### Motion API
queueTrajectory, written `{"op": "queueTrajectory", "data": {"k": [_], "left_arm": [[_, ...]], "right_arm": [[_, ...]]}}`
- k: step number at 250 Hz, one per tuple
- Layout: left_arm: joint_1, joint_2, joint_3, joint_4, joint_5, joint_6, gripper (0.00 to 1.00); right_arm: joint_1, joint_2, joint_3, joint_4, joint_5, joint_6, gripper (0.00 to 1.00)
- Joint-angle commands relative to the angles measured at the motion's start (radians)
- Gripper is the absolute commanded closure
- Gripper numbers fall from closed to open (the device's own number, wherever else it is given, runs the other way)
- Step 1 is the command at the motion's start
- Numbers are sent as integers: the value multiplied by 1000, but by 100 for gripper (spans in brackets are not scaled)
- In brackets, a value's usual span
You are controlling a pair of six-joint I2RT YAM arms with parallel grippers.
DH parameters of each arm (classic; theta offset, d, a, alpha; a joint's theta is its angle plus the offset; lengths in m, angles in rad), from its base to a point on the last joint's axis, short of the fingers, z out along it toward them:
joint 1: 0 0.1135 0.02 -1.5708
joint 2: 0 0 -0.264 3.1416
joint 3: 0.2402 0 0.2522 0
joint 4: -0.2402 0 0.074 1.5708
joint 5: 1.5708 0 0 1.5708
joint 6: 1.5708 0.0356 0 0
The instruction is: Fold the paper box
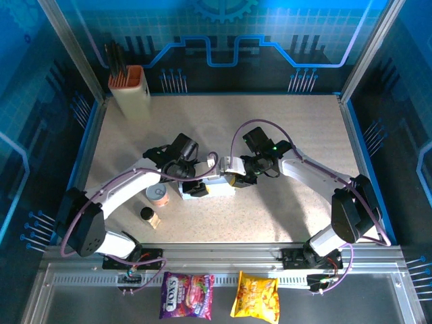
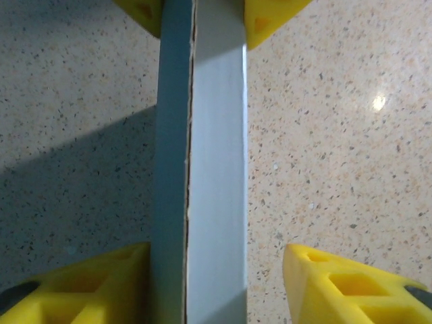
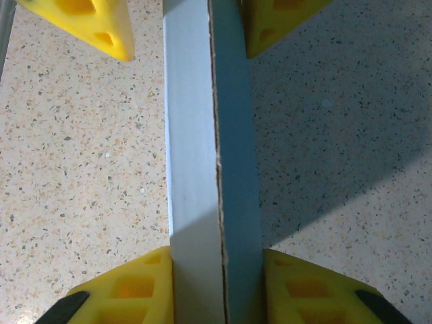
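Observation:
The paper box (image 1: 214, 188), white-grey cardboard folded into a narrow shape, lies mid-table between both grippers. In the left wrist view the paper box (image 2: 216, 162) runs straight up the frame, a torn seam along its length. My left gripper (image 2: 213, 263) straddles it, open: the left finger (image 2: 101, 283) touches the box wall and the right finger (image 2: 337, 283) stands apart, bare table in the gap. My right gripper (image 3: 214, 263) is shut on the paper box (image 3: 192, 135), both yellow fingers pressed flat against its sides. From above, my left gripper (image 1: 194, 183) and right gripper (image 1: 236, 179) meet the box from opposite ends.
A tall cream holder with an orange top (image 1: 130, 89) stands at the back left. A small tin (image 1: 158, 196) and a dark-capped bottle (image 1: 148, 216) sit near the left arm. A purple snack bag (image 1: 187, 295) and a yellow one (image 1: 256, 297) lie in front of the rail.

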Motion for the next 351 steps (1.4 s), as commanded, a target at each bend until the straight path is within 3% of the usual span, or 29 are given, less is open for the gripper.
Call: {"op": "queueTrajectory", "data": {"k": [1, 42, 87, 200, 224, 237, 260, 290, 351], "left_arm": [[6, 7, 15, -34, 1, 0, 50], [7, 9, 18, -40, -5, -3, 56], [6, -22, 20, -20, 13, -22, 51], [11, 0, 40, -46, 53, -20, 67], [11, 6, 39, -50, 54, -20, 69], [11, 8, 39, -50, 55, -20, 69], [11, 7, 37, -53, 54, -14, 70], [11, -2, 24, -47, 55, -8, 70], [11, -12, 15, -38, 51, -1, 69]], "right_arm": [[12, -3, 14, -13, 7, -9, 74], [12, -7, 19, -16, 5, -10, 74], [12, -14, 22, -24, 9, -13, 74], [12, -17, 18, -28, 12, -3, 74], [10, -22, 19, -25, 13, 9, 69], [8, -31, 22, -27, 14, 27, 61], [-7, -70, 24, -47, 0, 81, 52], [-23, -151, 1, -36, 16, 212, 47], [-6, -262, -30, -48, 202, 652, 57]]}}
